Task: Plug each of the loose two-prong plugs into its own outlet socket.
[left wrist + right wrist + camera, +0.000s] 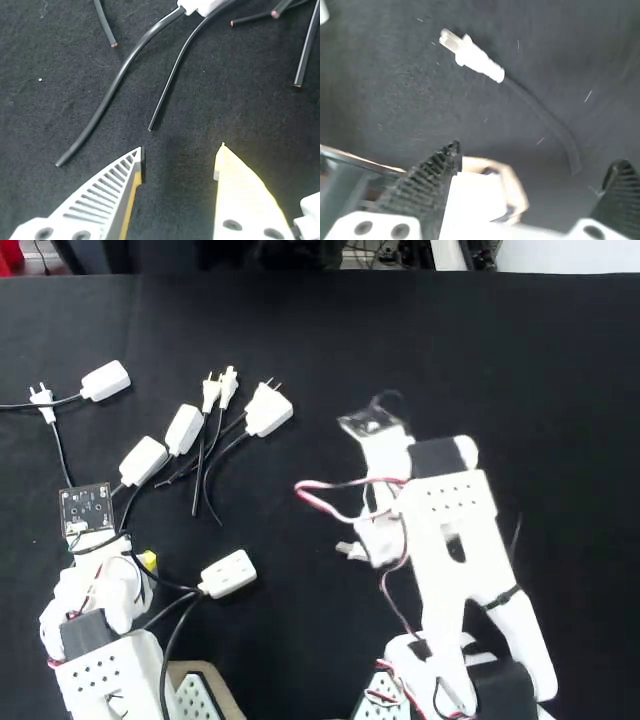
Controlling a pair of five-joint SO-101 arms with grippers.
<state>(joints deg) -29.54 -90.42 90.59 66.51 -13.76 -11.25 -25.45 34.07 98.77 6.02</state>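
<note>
Plug [472, 55] is white, slim-bodied, trailing one thin dark cord [547, 122].

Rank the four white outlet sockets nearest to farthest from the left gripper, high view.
From the left gripper:
1. front socket, just right of it.
2. lower row socket, straight ahead.
3. upper row socket, ahead, slightly right.
4. far-left socket, farthest back.

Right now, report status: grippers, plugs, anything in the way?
Left gripper open, empty, above cable ends. Right gripper open, empty, loose plug ahead. A white socket between them.
</note>
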